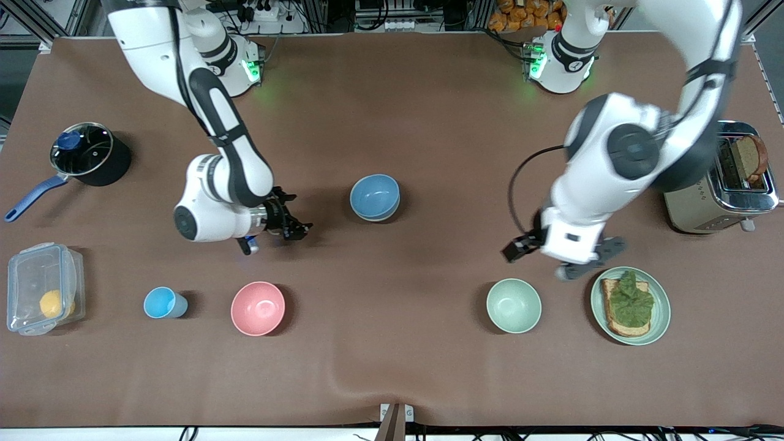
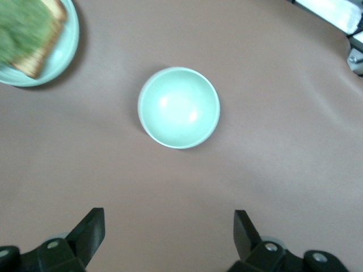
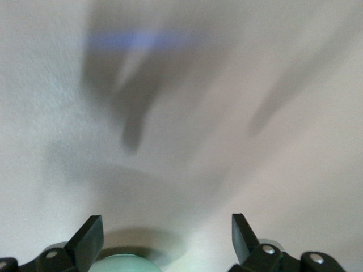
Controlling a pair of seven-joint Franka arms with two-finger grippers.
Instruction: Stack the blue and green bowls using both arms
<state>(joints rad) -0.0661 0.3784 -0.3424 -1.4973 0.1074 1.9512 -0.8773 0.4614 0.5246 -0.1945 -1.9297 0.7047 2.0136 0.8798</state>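
The blue bowl stands upright in the middle of the table. My right gripper hangs open and empty beside it, toward the right arm's end. In the blurred right wrist view, a rounded green edge shows close under the open right gripper. The green bowl is far from that spot in the front view, so this is not the green bowl. My left gripper is open and empty over the table by the toast plate. Its wrist view looks down on a pale mint bowl.
The pale mint bowl and a plate with toast lie near the front camera. A pink bowl, a light-blue cup and a clear box lie toward the right arm's end. There is also a lidded pot and a toaster.
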